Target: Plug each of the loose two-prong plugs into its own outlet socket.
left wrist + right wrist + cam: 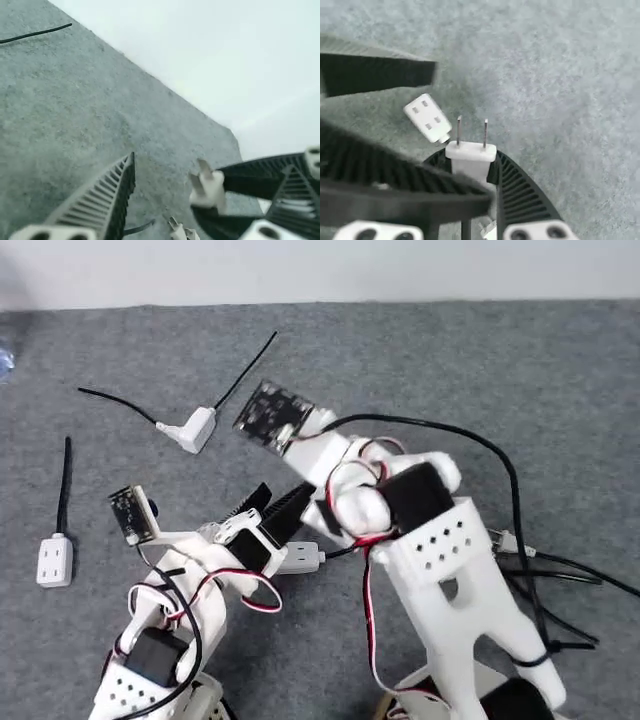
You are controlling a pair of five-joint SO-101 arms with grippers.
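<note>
While the right tool [470, 167] grips a plug [470, 151] — a socket [427, 119] lies near.

Far left on the table [500, 370]: outlet socket [55, 560], with angled plug [192, 430] behind it, off to the right, well apart. At the front edge stand left arm [160, 640] and right arm [450, 560], second outlet socket [300, 558] between them. In the right gripper [469, 160] sits two-prong plug [470, 149], prongs toward that second socket.
</note>
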